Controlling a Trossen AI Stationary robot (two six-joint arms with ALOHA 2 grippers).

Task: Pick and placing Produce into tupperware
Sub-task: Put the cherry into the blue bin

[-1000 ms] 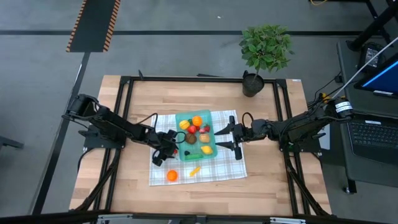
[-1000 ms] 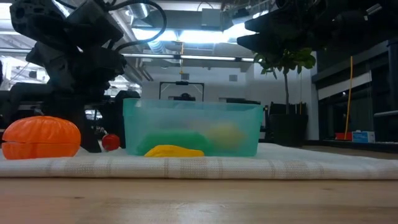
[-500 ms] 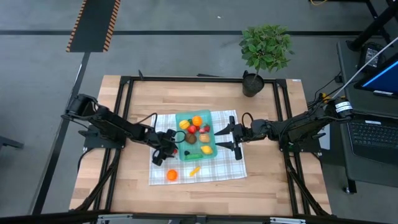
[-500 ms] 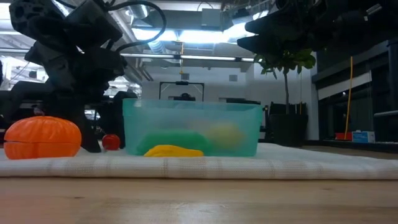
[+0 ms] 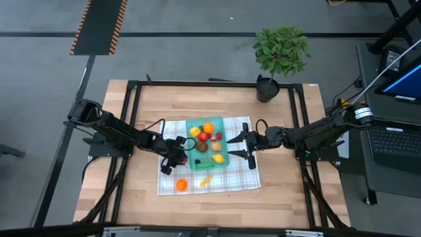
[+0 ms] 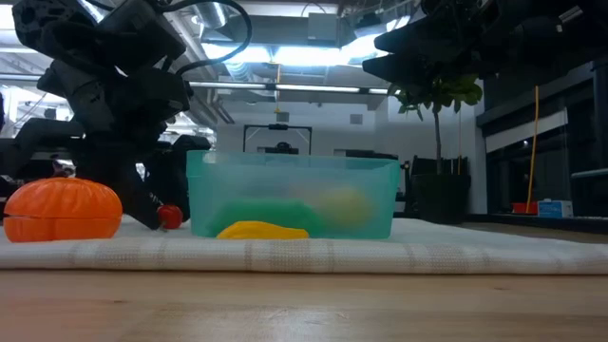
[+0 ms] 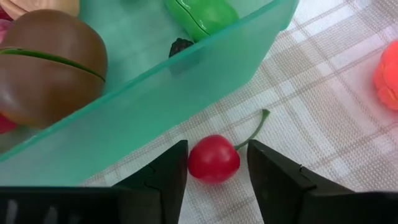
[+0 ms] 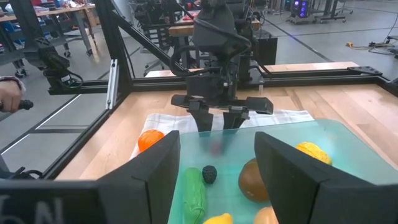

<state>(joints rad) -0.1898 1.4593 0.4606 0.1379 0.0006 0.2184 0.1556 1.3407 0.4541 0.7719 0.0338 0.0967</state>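
The teal tupperware (image 5: 195, 166) sits on the checked cloth (image 5: 240, 174) and holds several toy produce pieces, among them a brown one (image 7: 50, 74) and a green one (image 7: 202, 12). A red cherry (image 7: 213, 159) lies on the cloth just outside the tupperware's left wall (image 7: 155, 106). My left gripper (image 7: 216, 149) is open, low at the cloth (image 5: 176, 160), with one finger on each side of the cherry. An orange (image 5: 181, 185) and a yellow piece (image 5: 206, 180) lie on the cloth nearer the table's near edge. My right gripper (image 5: 238, 146) waits open at the tupperware's right side. My left gripper stands astride the cherry's round body (image 7: 205, 163), which rests on the cloth with its stem (image 7: 254, 127) pointing away. One finger (image 7: 171, 171) looks to lie against the cherry's side. The other finger (image 7: 267, 171) stands a small gap off it.
A potted plant (image 5: 279, 52) stands at the table's far edge. Black frame rails run along the left and right sides of the table. Bare wood lies around the cloth on the near side. The orange (image 6: 63, 209) sits close beside my left gripper.
My left gripper has narrowed slightly around the cherry. The produce and the tupperware have stayed in place.
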